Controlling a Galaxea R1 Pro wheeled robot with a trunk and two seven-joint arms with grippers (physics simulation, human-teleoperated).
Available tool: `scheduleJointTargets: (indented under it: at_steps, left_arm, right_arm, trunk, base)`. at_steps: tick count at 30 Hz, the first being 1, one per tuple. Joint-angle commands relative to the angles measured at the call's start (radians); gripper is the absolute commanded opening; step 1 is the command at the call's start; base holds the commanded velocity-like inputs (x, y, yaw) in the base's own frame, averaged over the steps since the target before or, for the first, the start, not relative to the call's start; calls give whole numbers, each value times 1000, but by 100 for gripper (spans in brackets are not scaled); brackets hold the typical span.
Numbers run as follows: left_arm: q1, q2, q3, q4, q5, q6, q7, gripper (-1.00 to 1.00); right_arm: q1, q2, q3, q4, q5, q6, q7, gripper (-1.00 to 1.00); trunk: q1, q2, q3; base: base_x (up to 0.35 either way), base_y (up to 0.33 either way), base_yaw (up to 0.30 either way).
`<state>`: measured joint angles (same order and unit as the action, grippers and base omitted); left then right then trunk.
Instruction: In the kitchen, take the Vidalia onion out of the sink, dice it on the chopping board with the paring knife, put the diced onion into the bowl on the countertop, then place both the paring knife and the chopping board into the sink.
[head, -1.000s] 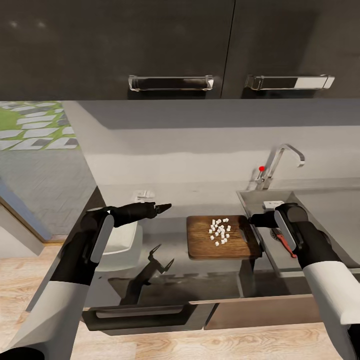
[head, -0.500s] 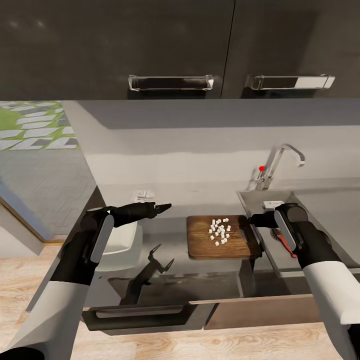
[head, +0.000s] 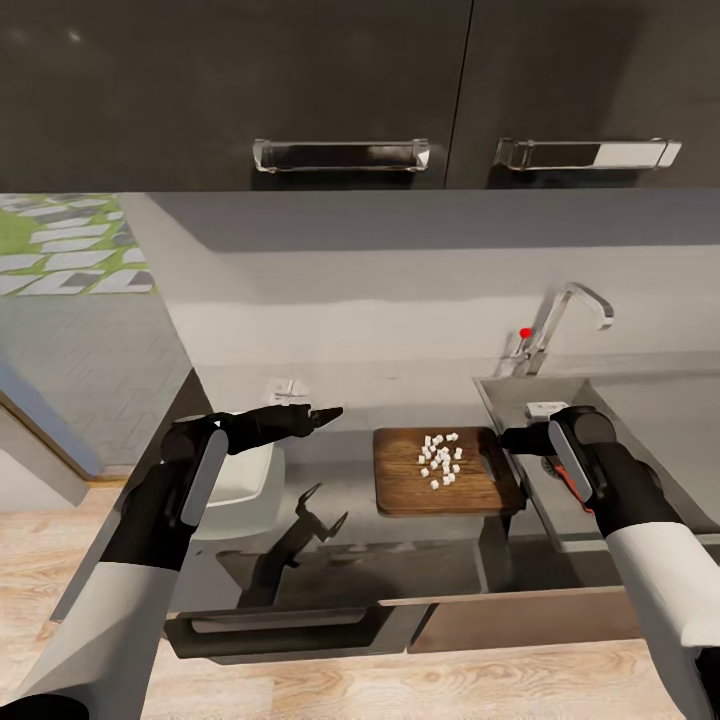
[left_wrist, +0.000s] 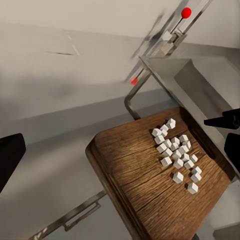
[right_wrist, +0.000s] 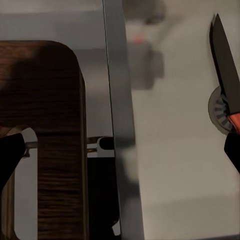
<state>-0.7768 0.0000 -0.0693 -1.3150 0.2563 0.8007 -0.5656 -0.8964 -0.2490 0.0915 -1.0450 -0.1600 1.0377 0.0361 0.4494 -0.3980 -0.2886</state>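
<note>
Both arms reach forward over the countertop (head: 330, 560) from the lower corners of the head view. The left arm bends at the elbow and stretches to the right across the counter, ending in the left gripper (head: 325, 413), which hangs in the air above the counter with its dark tips wide apart, pointing toward the chopping board (head: 445, 487). Beneath that forearm sits the white bowl (head: 240, 485), partly hidden by the arm.

The right arm comes in from the right, its forearm raised and wrist turned toward the board. The right gripper (head: 512, 438) sits at the board's right end, over the edge where the board meets the sink (head: 640, 420). In the right wrist view its 2 fingers (right_wrist: 10, 155) stand wide apart, 1 at each side of the picture, one by the board's handle slot and the other by the knife's handle in the basin; neither visibly clamps anything.

The diced onion (head: 440, 462) lies as a loose cluster of small white cubes on the middle of the board, toward its far half. The paring knife (right_wrist: 226, 80) lies in the sink basin near the round drain, dark blade and red handle visible. The faucet (head: 560, 330) with its red-tipped lever stands behind the sink.
</note>
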Motion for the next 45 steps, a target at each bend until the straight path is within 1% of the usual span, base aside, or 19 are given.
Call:
scheduleJointTargets:
  at_steps: [1, 8, 17, 26, 40, 41, 45]
  left_arm:
    - [-1, 0, 0, 0, 3, 6, 0, 100]
    - [-1, 0, 0, 0, 3, 6, 0, 100]
    - [-1, 0, 0, 0, 2, 6, 0, 100]
    - [-1, 0, 0, 0, 2, 6, 0, 100]
    - [-1, 0, 0, 0, 2, 6, 0, 100]
    - [-1, 0, 0, 0, 2, 6, 0, 100]
    - [-1, 0, 0, 0, 2, 6, 0, 100]
  right_arm:
    - [-1, -1, 2, 0, 2, 4, 4, 100]
    - [-1, -1, 2, -1, 2, 4, 4, 100]
    - [-1, -1, 2, -1, 1, 4, 4, 100]
    - [-1, -1, 3, -1, 1, 4, 4, 100]
    - [-1, 4, 4, -1, 0, 4, 4, 100]
    - [-1, 8, 4, -1, 0, 4, 4, 100]
    - [-1, 10, 4, 0, 0, 4, 4, 100]
  trunk:
    - [1, -2, -2]
    - [1, -2, -3]
    - [1, -2, -12]
    - [1, -2, -13]
    - [1, -2, -13]
    - [1, -2, -13]
    - [1, -2, -13]
  base:
    - [0, 0, 0]
    - [0, 0, 0]
    - [0, 0, 0]
    - [0, 0, 0]
    - [0, 0, 0]
    - [0, 0, 0]
    - [0, 0, 0]
